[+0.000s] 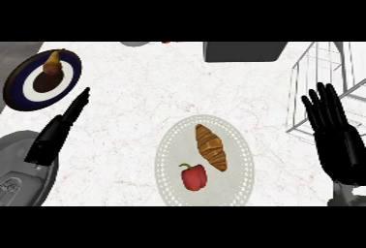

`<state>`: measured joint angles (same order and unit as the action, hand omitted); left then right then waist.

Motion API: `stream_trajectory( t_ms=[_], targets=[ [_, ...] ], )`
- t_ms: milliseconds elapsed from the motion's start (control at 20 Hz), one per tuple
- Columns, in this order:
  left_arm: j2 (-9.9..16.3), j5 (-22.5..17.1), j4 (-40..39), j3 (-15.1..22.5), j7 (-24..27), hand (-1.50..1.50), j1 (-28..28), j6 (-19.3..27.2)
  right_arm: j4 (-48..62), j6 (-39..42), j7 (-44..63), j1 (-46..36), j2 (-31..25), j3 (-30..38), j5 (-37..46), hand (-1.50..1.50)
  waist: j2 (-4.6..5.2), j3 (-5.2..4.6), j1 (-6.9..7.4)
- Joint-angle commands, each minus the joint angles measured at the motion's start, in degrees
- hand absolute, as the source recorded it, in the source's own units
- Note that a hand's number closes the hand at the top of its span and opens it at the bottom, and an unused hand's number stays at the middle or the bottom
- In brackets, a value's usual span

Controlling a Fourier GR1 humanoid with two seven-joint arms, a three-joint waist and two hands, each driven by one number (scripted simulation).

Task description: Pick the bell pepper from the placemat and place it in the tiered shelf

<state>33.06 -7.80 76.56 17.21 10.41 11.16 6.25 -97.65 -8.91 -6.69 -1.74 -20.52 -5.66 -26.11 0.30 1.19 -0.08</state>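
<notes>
A red bell pepper with a short stem lies on the near part of a round white placemat, low in the middle of the counter. A brown croissant lies beside it on the same mat, farther back. The wire tiered shelf stands at the right edge. My right hand is open with straight fingers pointing up, right of the mat and in front of the shelf. My left hand is open too, seen edge-on, left of the mat. Neither hand touches anything.
A dark blue and white plate with a pear and a brown item on it sits at the back left. A grey object stands at the back middle. A grey rounded shape fills the lower left corner.
</notes>
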Motion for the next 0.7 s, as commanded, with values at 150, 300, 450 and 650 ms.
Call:
stream_trajectory(
  t_ms=[150, 300, 450, 650],
  targets=[
    [-7.5, -0.9, 2.1, -0.6, -4.8, 0.00, 1.8, 4.7, -2.2, -6.5, 5.0, -5.1, -1.3, -10.1, 16.1, -1.50, -0.52, -1.30, 0.90],
    [-9.4, -3.1, 0.6, -0.4, -3.6, 0.00, 1.5, 3.3, -5.3, -7.1, 3.6, -2.9, 19.0, -8.6, -5.8, -1.50, 0.61, 0.87, 1.09],
    [-9.4, -3.2, 0.9, -1.0, -4.5, 0.00, 0.8, 4.5, 3.8, -14.6, 2.3, -0.7, -8.2, -5.6, 26.9, 1.50, -0.65, -2.67, -1.73],
    [-12.6, -3.0, 1.9, -0.1, -5.9, 0.00, 1.0, 6.4, 6.5, -33.8, -5.6, 2.4, 7.6, -9.6, 35.9, -1.50, -0.38, -1.19, -0.24]
  ],
)
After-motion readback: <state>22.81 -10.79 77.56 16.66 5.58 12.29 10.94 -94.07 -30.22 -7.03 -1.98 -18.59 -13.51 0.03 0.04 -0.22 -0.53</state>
